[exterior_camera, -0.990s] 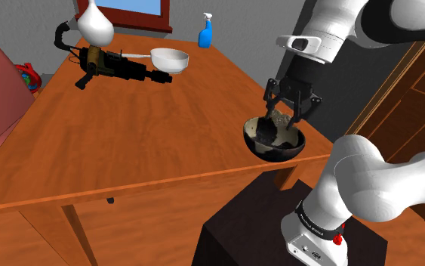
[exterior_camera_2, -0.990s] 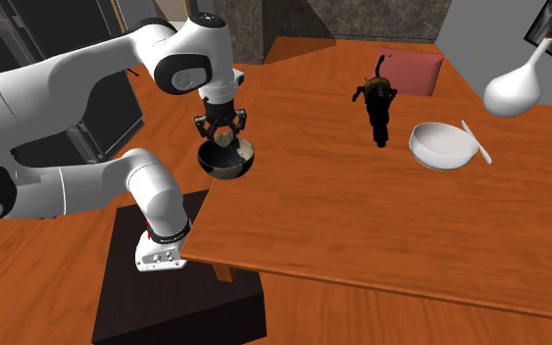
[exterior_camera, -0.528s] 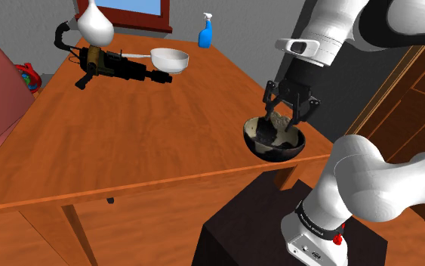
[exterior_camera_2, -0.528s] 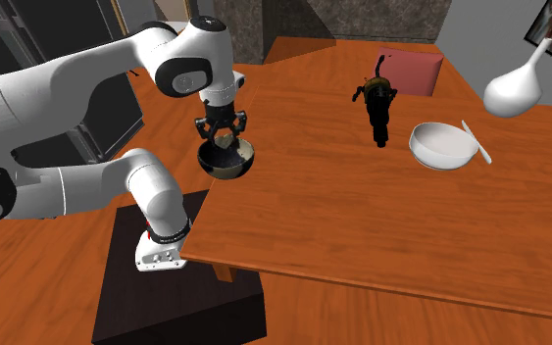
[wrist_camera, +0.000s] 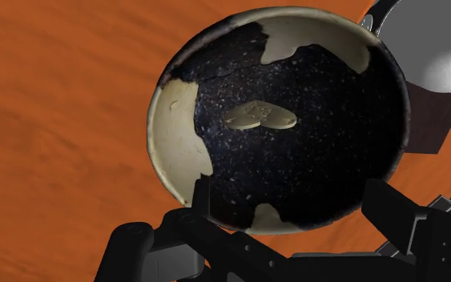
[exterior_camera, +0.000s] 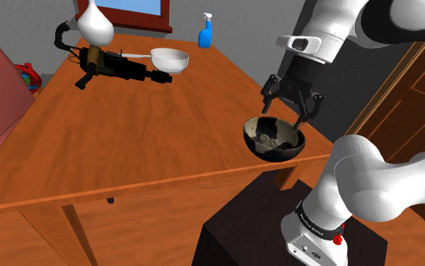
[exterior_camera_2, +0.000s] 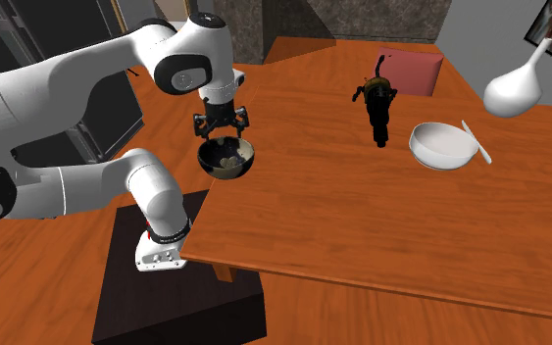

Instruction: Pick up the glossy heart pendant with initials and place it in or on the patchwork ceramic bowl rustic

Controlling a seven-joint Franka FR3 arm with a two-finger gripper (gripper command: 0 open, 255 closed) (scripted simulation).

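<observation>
As you go through the shoulder view, log item one: gripper (exterior_camera: 286,110), right of centre, fingers spread wide, clasping nothing, hanging just above the bowl (exterior_camera: 266,153). The bowl is dark with cream patches and sits at the wooden table's (exterior_camera: 127,143) near edge, by the dark stand (exterior_camera: 237,227). Item two: heart pendant (exterior_camera: 272,138), a pale tan shape lying inside the bowl, apart from both fingers. Any lettering on it is too small for you to read. At the upper left of the frame: white vase (exterior_camera: 95,23), dark power tool (exterior_camera: 116,66), white bowl (exterior_camera: 170,59). At top centre: blue spray bottle (exterior_camera: 206,32), its label unreadable.

Second exterior view: gripper (exterior_camera_2: 222,123) left of centre, jaws parted, above the bowl (exterior_camera_2: 226,173). You see the pendant (exterior_camera_2: 228,154) as a tan fleck on the bowl's floor. The white bowl (exterior_camera_2: 444,147) stands well apart at the right.

Wrist view: the bowl (wrist_camera: 175,132) shows a black speckled interior and cream patches along the rim. The pendant (wrist_camera: 259,117) lies flat near its middle, olive-tan with a soft sheen and two rounded lobes. Its long axis runs roughly parallel to the line joining the two fingers (wrist_camera: 201,192). You cannot tell which way its tip points, and its engraving is illegible. The gripper (wrist_camera: 288,189) is open, fingers near the rim.
</observation>
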